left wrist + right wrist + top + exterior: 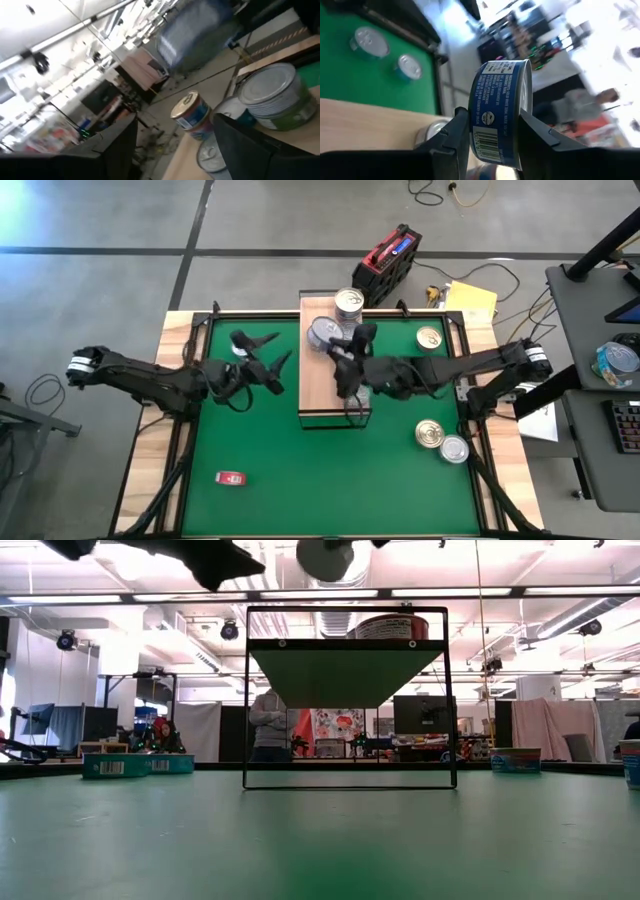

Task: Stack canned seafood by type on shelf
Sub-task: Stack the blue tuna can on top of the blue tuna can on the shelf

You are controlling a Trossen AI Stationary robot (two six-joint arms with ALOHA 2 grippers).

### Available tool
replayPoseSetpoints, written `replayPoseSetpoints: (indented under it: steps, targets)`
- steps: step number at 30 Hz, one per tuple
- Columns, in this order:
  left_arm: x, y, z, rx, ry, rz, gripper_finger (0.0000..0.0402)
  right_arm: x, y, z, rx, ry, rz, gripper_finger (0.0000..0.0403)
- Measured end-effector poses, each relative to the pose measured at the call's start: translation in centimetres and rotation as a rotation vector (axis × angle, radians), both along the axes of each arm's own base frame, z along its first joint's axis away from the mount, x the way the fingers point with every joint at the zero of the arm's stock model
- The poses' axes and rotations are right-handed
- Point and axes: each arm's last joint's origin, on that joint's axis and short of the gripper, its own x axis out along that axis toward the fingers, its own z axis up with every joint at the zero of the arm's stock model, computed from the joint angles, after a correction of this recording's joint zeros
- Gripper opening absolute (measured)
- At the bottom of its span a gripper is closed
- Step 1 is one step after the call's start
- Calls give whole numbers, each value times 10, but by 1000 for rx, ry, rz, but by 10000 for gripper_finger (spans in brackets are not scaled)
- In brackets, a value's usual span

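The shelf [335, 395] is a light-wood board on a dark frame [350, 780], standing mid-mat. On its far end are a stack of tins [349, 302] and a silver-lidded tin [322, 332]. My right gripper [348, 348] hovers over that end, shut on a blue-labelled tin [500, 110]. My left gripper [272, 352] is open above the mat, left of the shelf; its wrist view looks at the shelf's tins [275, 95]. Two gold-lidded tins [429, 338] [430, 433] and a silver one [455, 448] rest flat on the mat's right side. My right gripper pinches the blue-labelled tin between its two fingers [457, 135], one on each flat face, with the labelled wall [492, 100] showing between them. The tin lies roughly level in the hold, lifted clear above the shelf [325, 558].
A small red flat object [231, 477] lies on the mat near its near-left corner. A red and black case [390, 260] sits on the floor beyond the table. The mat's wooden border [170, 380] runs along both sides. A person [268, 720] stands far behind the table.
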Motion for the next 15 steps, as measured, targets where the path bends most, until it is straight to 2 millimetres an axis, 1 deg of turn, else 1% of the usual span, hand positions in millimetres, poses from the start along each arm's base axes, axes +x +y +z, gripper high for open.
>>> replayPoseSetpoints:
  steps: [3,6,9,13,15]
  targets:
    - [-10,1,4,-57,-26,-8,244,8,-15,-3,69,69,9,115]
    - [-20,2,9,-103,-61,-6,244,19,-23,-4,84,115,-7,93]
    - [-30,4,16,-140,-118,19,244,32,-27,-6,86,165,-24,67]
    - [-41,5,21,-156,-133,18,244,48,-28,-13,111,243,-61,16]
    - [-46,6,22,-160,-122,19,244,51,-28,-14,116,277,-106,11]
